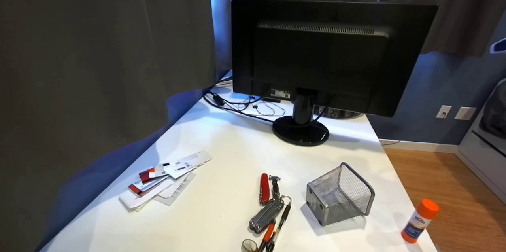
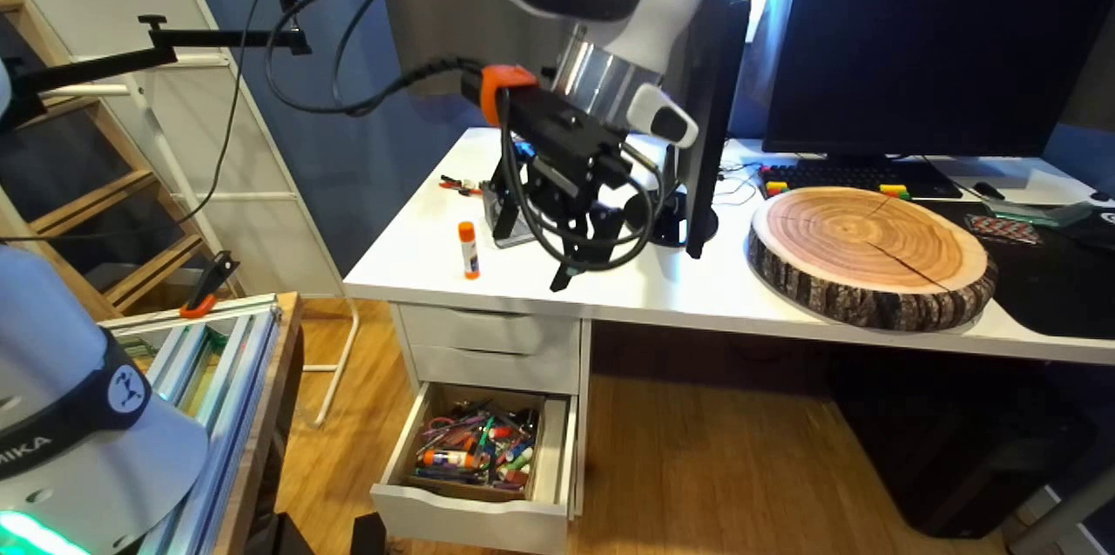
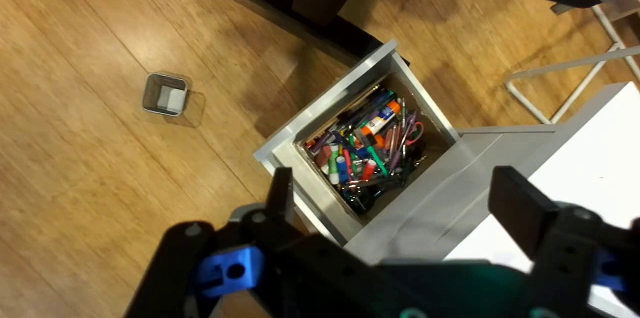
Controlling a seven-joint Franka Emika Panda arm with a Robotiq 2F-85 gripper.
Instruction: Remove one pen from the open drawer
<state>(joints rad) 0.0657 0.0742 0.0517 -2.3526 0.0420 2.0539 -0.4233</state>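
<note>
The open drawer (image 2: 475,507) is the lowest of the white desk unit. It holds a box crowded with pens, markers and a glue stick. It also shows in the wrist view (image 3: 325,103). A thin green pen (image 3: 378,161) lies among the other items, partly covered by them; it shows small in an exterior view (image 2: 485,435). My gripper (image 2: 533,252) is above the desk's front edge, well above the drawer. In the wrist view the gripper's fingers (image 3: 393,178) are wide apart with nothing between them. The gripper is out of view in the remaining exterior view.
The white desk top (image 2: 418,263) overhangs the drawer. On it stand a glue stick (image 1: 420,220), a tilted mesh basket (image 1: 316,204), a monitor (image 1: 316,54) and a wood slice (image 2: 871,228). A small mesh cup (image 3: 165,92) stands on the floor near the drawer.
</note>
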